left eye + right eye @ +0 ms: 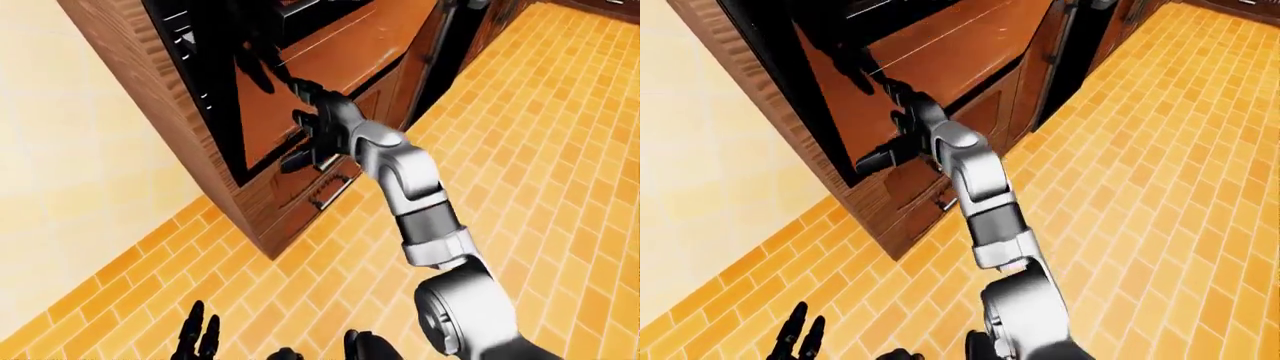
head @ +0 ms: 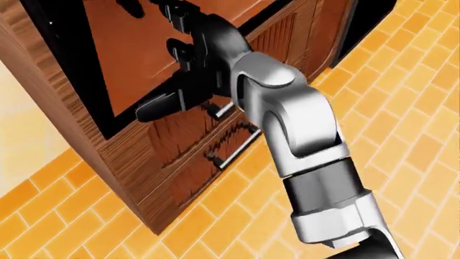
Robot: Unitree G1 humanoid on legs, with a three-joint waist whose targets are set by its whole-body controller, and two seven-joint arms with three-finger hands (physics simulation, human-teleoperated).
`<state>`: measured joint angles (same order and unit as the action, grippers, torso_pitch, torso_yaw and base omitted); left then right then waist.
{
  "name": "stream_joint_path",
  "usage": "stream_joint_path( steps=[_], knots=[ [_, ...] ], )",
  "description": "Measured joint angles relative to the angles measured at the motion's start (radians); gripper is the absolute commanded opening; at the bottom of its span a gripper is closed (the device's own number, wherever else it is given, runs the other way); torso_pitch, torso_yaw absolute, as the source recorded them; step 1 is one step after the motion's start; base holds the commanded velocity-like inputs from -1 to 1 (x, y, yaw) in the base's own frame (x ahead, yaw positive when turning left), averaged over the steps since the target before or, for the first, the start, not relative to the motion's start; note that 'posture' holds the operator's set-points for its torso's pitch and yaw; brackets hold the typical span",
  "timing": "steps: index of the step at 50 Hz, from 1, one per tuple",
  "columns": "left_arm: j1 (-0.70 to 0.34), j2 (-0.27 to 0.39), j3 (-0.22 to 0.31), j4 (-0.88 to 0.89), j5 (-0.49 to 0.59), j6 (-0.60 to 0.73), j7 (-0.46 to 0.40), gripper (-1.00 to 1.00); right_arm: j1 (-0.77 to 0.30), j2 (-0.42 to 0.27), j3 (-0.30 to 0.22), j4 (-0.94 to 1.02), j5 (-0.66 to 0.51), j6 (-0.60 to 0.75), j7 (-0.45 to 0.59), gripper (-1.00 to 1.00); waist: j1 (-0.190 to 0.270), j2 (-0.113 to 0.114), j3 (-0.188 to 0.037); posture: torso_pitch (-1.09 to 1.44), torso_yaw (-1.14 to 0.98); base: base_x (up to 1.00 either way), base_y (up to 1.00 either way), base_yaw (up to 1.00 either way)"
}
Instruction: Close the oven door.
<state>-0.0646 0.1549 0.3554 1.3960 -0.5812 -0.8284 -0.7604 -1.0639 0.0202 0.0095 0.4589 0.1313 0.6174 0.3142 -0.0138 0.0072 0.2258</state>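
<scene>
- Oven door [image 1: 310, 71] standing nearly upright against the wooden cabinet [image 1: 120, 52], in the upper middle of the left-eye view, its glossy face mirroring the orange floor [image 1: 560, 150].
- Right robot hand [image 2: 188, 70] pressed flat on the door's lower part, fingers [image 2: 159, 110] spread apart, clamped on nothing.
- Silver right forearm [image 2: 295, 118] reaching up from the bottom right of the head view.
- Drawer handle [image 2: 233, 148] just below the hand.
- Left robot hand [image 1: 198, 339] low at the bottom left edge, dark fingers apart, holding nothing.
</scene>
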Motion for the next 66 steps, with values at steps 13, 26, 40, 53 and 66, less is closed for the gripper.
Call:
stream_joint_path(
  steps=[13, 26, 40, 53, 66],
  knots=[
    [0.002, 0.002, 0.005, -0.003, -0.023, -0.001, -0.018, 1.0, -0.384, 0.089, -0.047, 0.741, -0.024, -0.388, 0.007, 1.0, -0.008, 0.01, 0.012, 0.32, 0.0, 0.0, 0.0, 0.0],
    [0.001, 0.01, 0.016, 0.002, -0.039, 0.009, -0.035, 1.0, -0.48, 0.128, -0.102, 0.877, -0.076, -0.446, -0.03, 1.0, -0.001, 0.011, 0.022, 0.32, 0.0, 0.0, 0.0, 0.0],
    [0.001, 0.01, 0.027, -0.001, -0.061, 0.014, -0.049, 1.0, -0.576, 0.173, -0.147, 0.91, -0.121, -0.446, -0.078, 1.0, 0.006, 0.011, 0.022, 0.32, 0.0, 0.0, 0.0, 0.0],
    [0.001, 0.018, 0.039, 0.002, -0.095, 0.027, -0.078, 1.0, -0.593, 0.251, -0.156, 0.919, -0.186, -0.417, -0.102, 1.0, 0.013, 0.013, 0.028, 0.32, 0.0, 0.0, 0.0, 0.0],
    [-0.001, 0.023, 0.043, 0.001, -0.123, 0.034, -0.092, 1.0, -0.606, 0.29, -0.159, 0.919, -0.2, -0.413, -0.1, 1.0, 0.018, 0.017, 0.027, 0.32, 0.0, 0.0, 0.0, 0.0]
  ],
)
